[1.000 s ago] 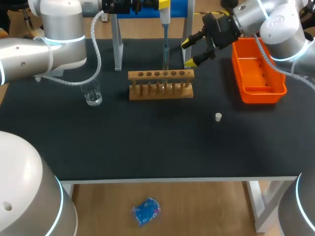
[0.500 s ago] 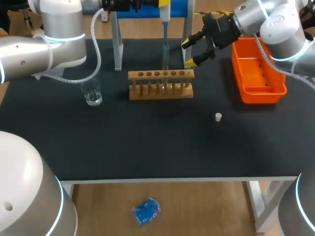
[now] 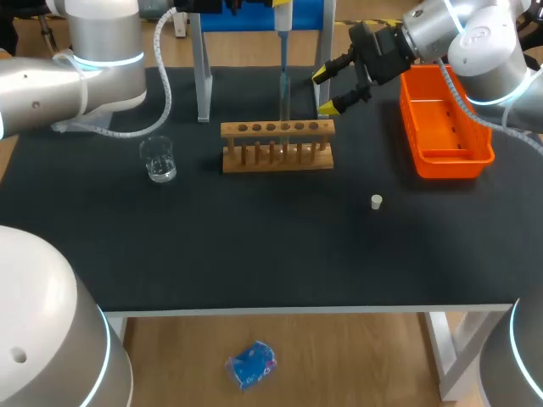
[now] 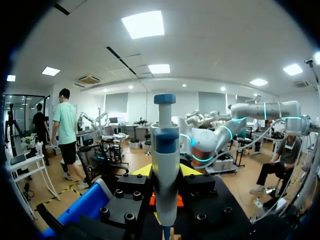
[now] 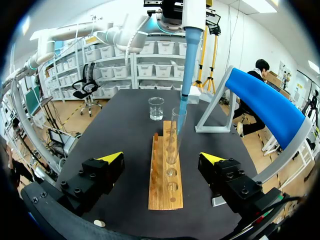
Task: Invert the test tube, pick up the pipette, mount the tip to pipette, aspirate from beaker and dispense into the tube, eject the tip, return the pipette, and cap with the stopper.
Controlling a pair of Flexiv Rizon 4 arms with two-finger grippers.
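Altogether one pipette [image 4: 165,160], one tube [image 5: 173,146], one beaker [image 3: 159,159]

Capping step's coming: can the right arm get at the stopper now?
Probably yes. The right tool is open and empty, and the stopper sits alone on the table, apart from the rack and bin, with nothing above it.

The far middle is being taken up by a long wooden test-tube rack [image 3: 277,144], with a blue-and-white pipette [image 3: 284,59] being held upright over it. The right side is being blocked by an orange plastic bin [image 3: 445,127], the left by a small clear glass beaker [image 3: 159,161]. The near black tabletop [image 3: 254,254] is being left open, save a small white stopper [image 3: 377,202].
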